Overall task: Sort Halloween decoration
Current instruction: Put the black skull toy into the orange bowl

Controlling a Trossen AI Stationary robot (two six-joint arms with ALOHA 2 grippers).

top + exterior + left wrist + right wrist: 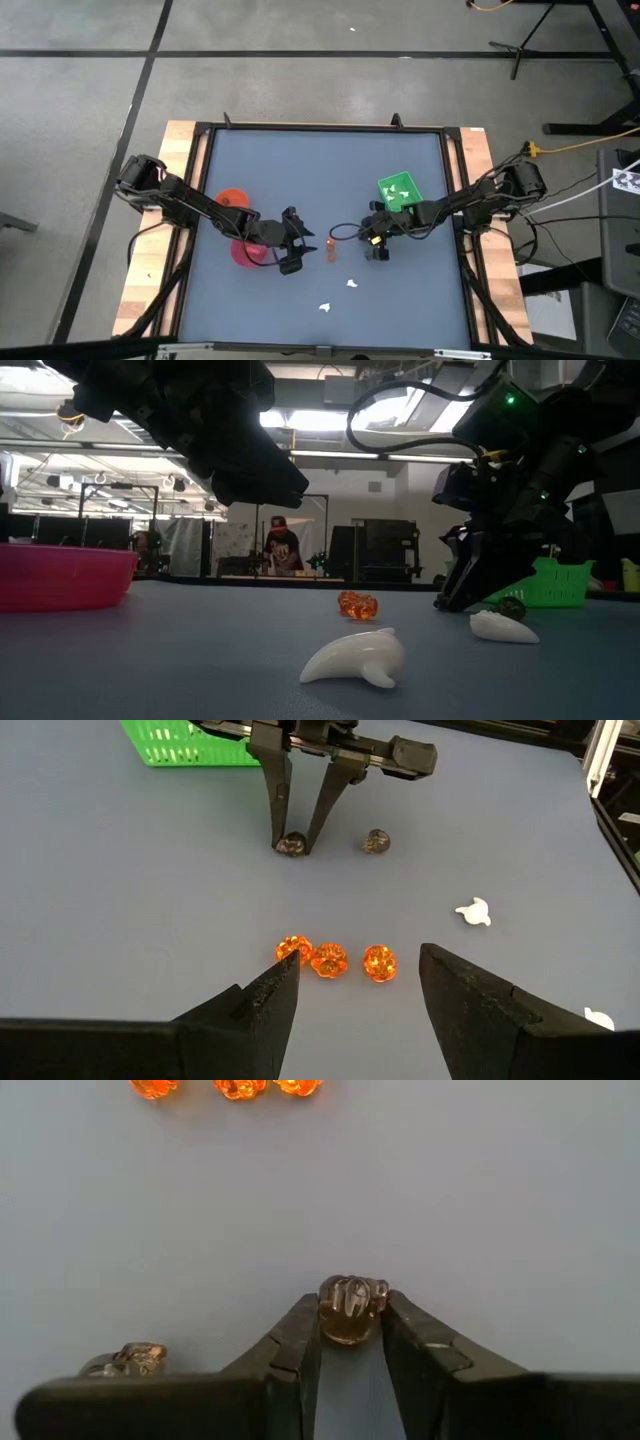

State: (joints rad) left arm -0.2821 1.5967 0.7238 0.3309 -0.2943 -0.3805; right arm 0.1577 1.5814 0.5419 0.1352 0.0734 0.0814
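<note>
The Halloween decoration lies loose on the blue table. Three orange pieces (328, 961) sit in a row just ahead of my left gripper (360, 960), which stands open above them and touches nothing. My right gripper (352, 1308) is down at the table, shut on a dark roundish piece (350, 1308). A second dark piece (130, 1360) rests on the table beside it. White pieces (352, 283) (325, 307) lie nearer the table's near edge. My right gripper pinches the dark piece by its two opposite sides (352, 1292), only at the tips of its two fingers (284, 815). The fingers slant down from the table's right side. The piece sits on the table between them.
A green square tray (398, 190) stands behind my right gripper. A pink bowl (243, 254) and an orange bowl (232, 198) stand under and beside my left arm. A person shows in the room beyond the table.
</note>
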